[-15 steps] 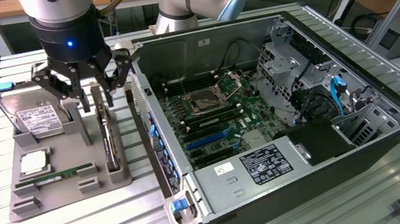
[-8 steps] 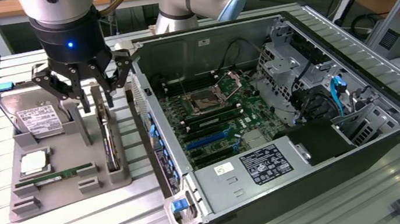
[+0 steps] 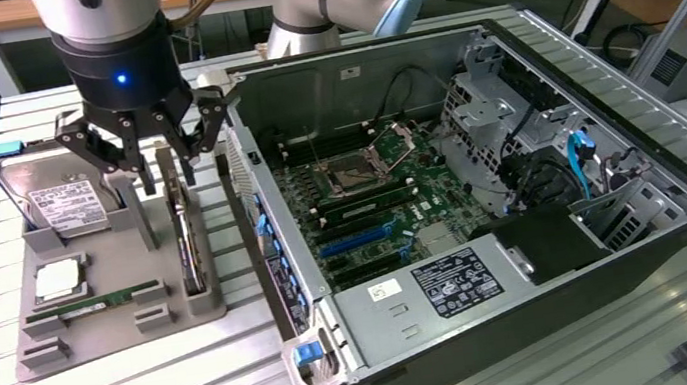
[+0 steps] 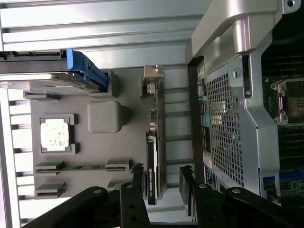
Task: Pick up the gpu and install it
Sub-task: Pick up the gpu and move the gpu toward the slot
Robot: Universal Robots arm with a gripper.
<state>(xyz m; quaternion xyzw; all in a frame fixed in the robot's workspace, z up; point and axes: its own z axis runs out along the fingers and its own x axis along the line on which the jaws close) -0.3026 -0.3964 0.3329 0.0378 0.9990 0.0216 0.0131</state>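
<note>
Installation was judged not yet begun: the thin green-board gpu with black cooler and silver bracket (image 3: 186,245) was seen standing on edge in the grey moulded parts tray (image 3: 108,337), not in the open black computer case (image 3: 451,187) beside that tray. The black gripper (image 4: 161,190) was held spread above the tray, its fingers (image 4: 186,192) placed either side of the card, nothing pinched.

The gpu (image 3: 190,249) is a thin card standing upright on its long edge in a slot of the grey holder (image 3: 108,332). The slot is on the holder's side at the exterior view's right, just beside the open case (image 3: 290,291). The card runs near to far, with the silver bracket at the far end. Its black cooler block sits toward the near end and faces the exterior view's left. The pincer (image 4: 161,168) hangs over it, fingers spread to either side.
</note>
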